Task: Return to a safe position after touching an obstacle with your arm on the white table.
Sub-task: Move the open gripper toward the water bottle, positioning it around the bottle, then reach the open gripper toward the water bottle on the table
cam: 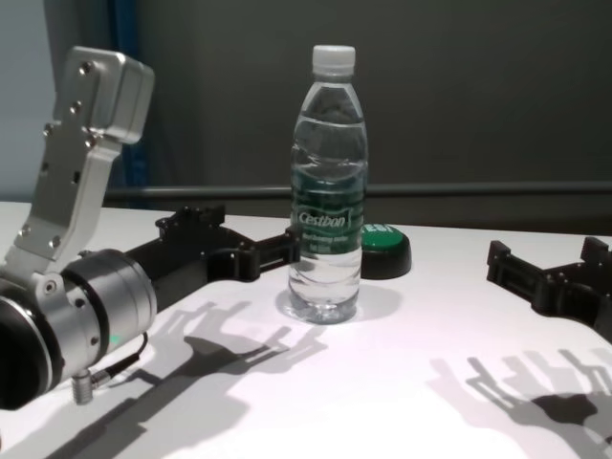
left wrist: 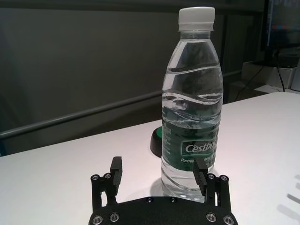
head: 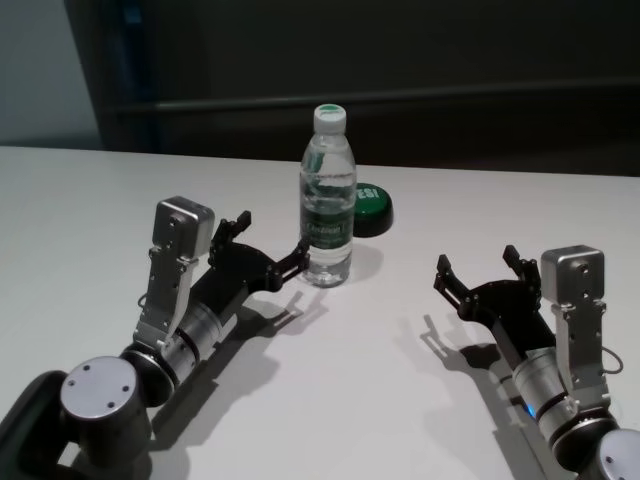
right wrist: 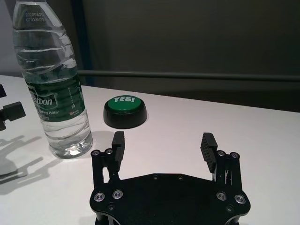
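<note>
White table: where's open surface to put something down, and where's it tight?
Bare stretches of the white table: far left beyond the left gripper, the middle between both grippers, and far right past the green button. Tight spot: the open left gripper's finger sits at the water bottle, button just behind. The right gripper is open, clear.

The bottle [head: 328, 197] stands upright on the white table [head: 80, 210], with the round button [head: 372, 208] just behind it to the right. The left gripper [head: 268, 252] sits at its left side, the right gripper [head: 478, 272] well apart to the right.
</note>
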